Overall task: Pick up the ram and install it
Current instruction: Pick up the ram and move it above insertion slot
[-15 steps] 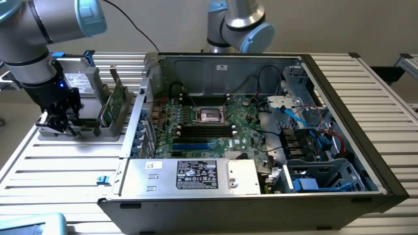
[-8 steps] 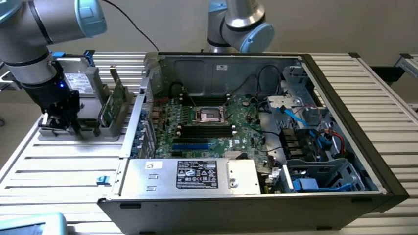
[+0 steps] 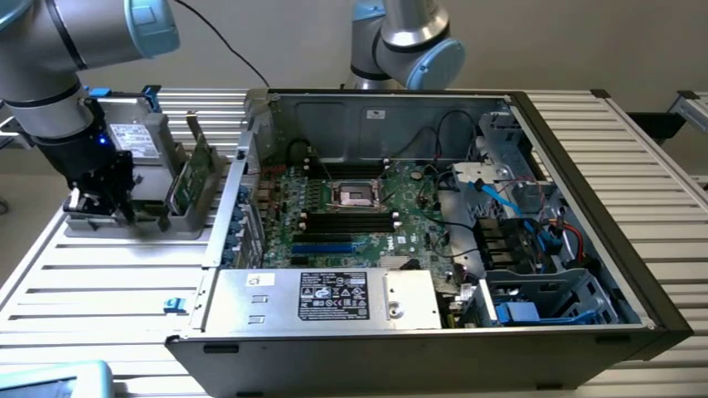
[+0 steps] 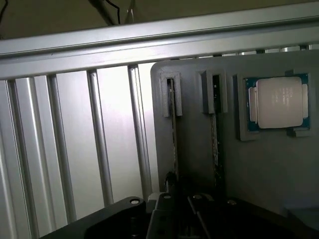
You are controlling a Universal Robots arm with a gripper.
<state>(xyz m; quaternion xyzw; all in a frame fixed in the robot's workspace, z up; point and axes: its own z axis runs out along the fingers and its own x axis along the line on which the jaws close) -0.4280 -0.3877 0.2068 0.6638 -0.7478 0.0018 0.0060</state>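
Nearest, we see the jaws pinched almost shut on the ram, which stands on edge in a slot of the grey holder. The holder rests on the desk, at nine o'clock from the open computer case.

An open computer case is carried by the slatted table; a grey holder is set just beside it, toward the exterior view's left
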